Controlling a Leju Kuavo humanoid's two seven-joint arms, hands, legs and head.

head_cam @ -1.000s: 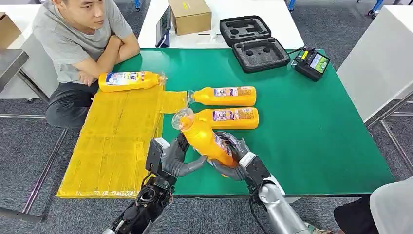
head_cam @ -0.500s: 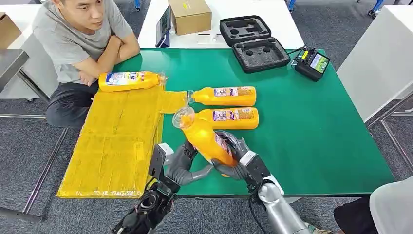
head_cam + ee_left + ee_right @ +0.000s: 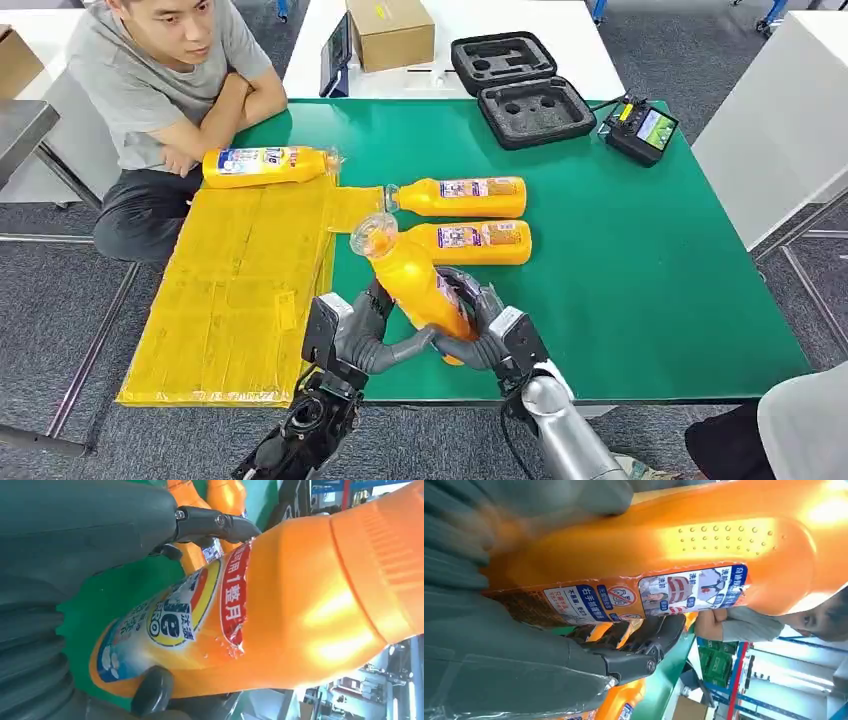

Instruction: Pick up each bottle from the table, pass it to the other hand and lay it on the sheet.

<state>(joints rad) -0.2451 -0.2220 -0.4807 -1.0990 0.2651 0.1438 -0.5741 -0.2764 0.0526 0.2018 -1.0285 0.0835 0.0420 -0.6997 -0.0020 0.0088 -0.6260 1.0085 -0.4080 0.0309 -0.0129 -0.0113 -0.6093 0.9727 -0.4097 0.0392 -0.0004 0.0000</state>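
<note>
An orange bottle (image 3: 420, 285) is held tilted above the green table (image 3: 640, 280), cap end up and toward the yellow sheet (image 3: 230, 290). My right hand (image 3: 485, 330) grips its lower body from the right. My left hand (image 3: 360, 335) is open beside it on the left, thumb under it and fingers behind. In the left wrist view a fingertip (image 3: 152, 690) presses on the bottle (image 3: 280, 610). The right wrist view has the bottle (image 3: 704, 545) lying across that palm. Two more orange bottles (image 3: 465, 197) (image 3: 475, 242) lie on the table. Another bottle (image 3: 265, 165) lies at the sheet's far edge.
A person (image 3: 160, 70) sits at the table's far left corner, arms folded close to the far bottle. An open black foam case (image 3: 520, 85), a cardboard box (image 3: 390, 30) and a small controller (image 3: 640, 128) stand at the back.
My left hand dropped a little away from the bottle, then came back up beside it, still open. The bottle has tipped slightly more upright. The right hand keeps its grip.
</note>
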